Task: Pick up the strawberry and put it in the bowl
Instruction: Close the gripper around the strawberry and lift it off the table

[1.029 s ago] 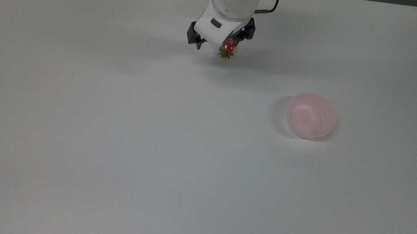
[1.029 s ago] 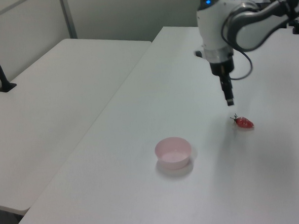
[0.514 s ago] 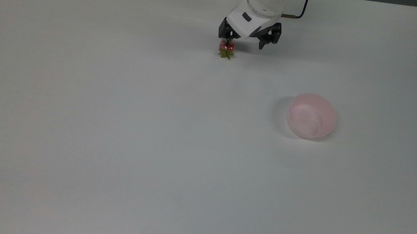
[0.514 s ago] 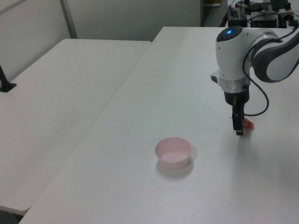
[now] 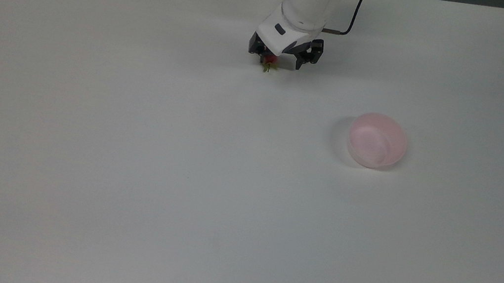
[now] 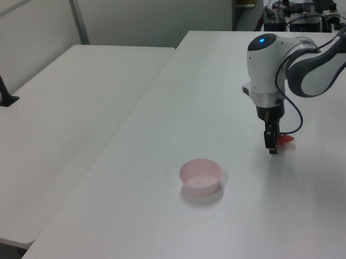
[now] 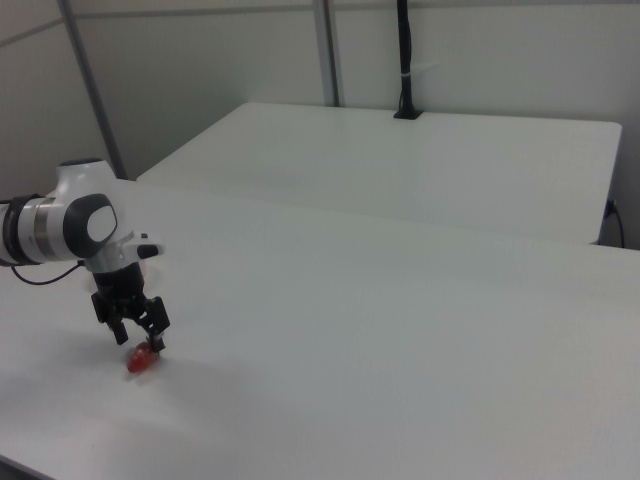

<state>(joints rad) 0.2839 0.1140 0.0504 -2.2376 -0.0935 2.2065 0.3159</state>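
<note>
Between the open jaws of the gripper (image 5: pixel 278 59), the strawberry (image 5: pixel 269 61) lies on the table (image 5: pixel 130 153), partly hidden. Grip contact cannot be confirmed. In the left view, the bowl (image 6: pixel 200 176) stands well apart.

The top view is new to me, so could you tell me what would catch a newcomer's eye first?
The white arm's gripper, open, sits low over the red strawberry near the far edge of the white table. The pale pink bowl stands alone and empty toward the top view's right.
</note>
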